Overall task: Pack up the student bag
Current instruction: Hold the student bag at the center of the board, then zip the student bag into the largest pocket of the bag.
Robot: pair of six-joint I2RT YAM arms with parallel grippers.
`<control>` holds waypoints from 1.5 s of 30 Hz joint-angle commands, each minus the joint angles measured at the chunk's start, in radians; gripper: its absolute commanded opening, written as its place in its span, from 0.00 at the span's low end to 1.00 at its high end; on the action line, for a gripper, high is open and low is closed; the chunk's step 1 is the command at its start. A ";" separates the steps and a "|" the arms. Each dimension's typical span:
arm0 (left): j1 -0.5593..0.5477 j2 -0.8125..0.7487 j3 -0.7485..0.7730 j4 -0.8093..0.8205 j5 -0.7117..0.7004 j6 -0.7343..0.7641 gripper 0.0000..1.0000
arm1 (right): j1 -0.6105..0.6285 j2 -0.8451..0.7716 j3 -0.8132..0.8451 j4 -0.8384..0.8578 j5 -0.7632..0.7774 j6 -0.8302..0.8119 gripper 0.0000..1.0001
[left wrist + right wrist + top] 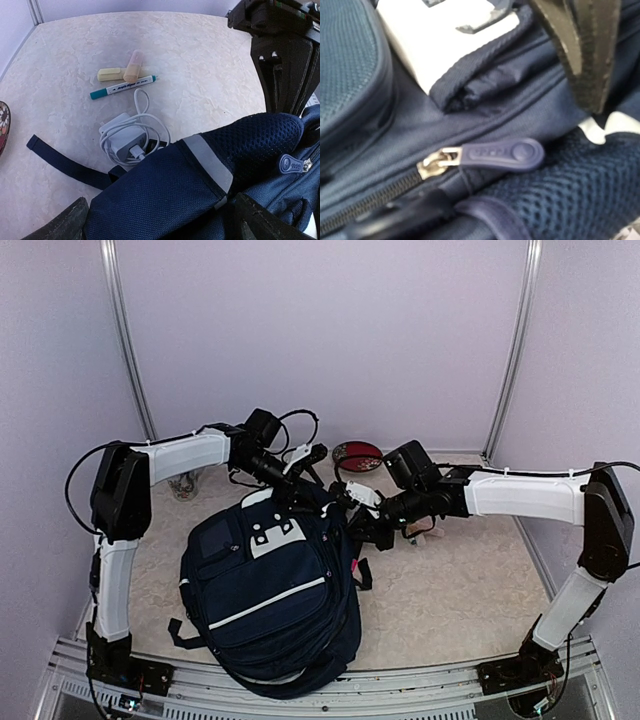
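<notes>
The student bag point(268, 600) lies flat in the middle of the table, navy with a white dotted patch point(275, 537). My left gripper point(303, 485) hovers over the bag's top end, open wide, its fingers point(64, 228) at either side of the mesh shoulder strap point(260, 137) without touching it. My right gripper point(372, 525) reaches down behind that strap at the bag's top right, shut; what its tips pinch is hidden. In the right wrist view a blue zipper pull point(502, 154) lies free on a closed zip.
To the right of the bag lie two pale highlighters point(125, 72), a teal pen point(122, 87) and a white charger with coiled cable point(122, 141). A loose bag strap point(65, 162) trails on the table. A red dish point(357, 455) sits at the back wall, a small glass object point(183, 486) at back left.
</notes>
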 commanded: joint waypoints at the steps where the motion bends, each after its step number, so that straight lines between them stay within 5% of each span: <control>1: -0.054 -0.034 -0.024 -0.120 -0.072 0.138 0.96 | -0.006 -0.012 0.116 0.087 0.025 -0.033 0.00; 5: -0.098 0.000 0.008 -0.111 -0.164 0.136 0.85 | -0.006 -0.013 0.141 0.079 0.022 -0.035 0.00; 7: -0.116 0.017 0.012 -0.109 -0.215 0.135 0.55 | -0.006 -0.021 0.137 0.078 0.028 -0.032 0.00; 12: -0.106 -0.028 -0.069 -0.071 -0.251 0.146 0.00 | -0.006 -0.075 0.059 0.098 0.054 -0.003 0.00; 22: -0.004 -0.360 -0.431 0.486 -0.480 -0.117 0.00 | 0.047 -0.185 -0.102 0.039 0.231 0.093 0.00; 28: 0.016 -0.514 -0.593 0.646 -0.632 -0.081 0.00 | 0.098 -0.250 -0.143 -0.047 0.337 0.101 0.00; 45: 0.193 -0.783 -0.700 0.600 -0.621 -0.156 0.00 | 0.158 -0.494 -0.241 -0.143 0.471 0.109 0.00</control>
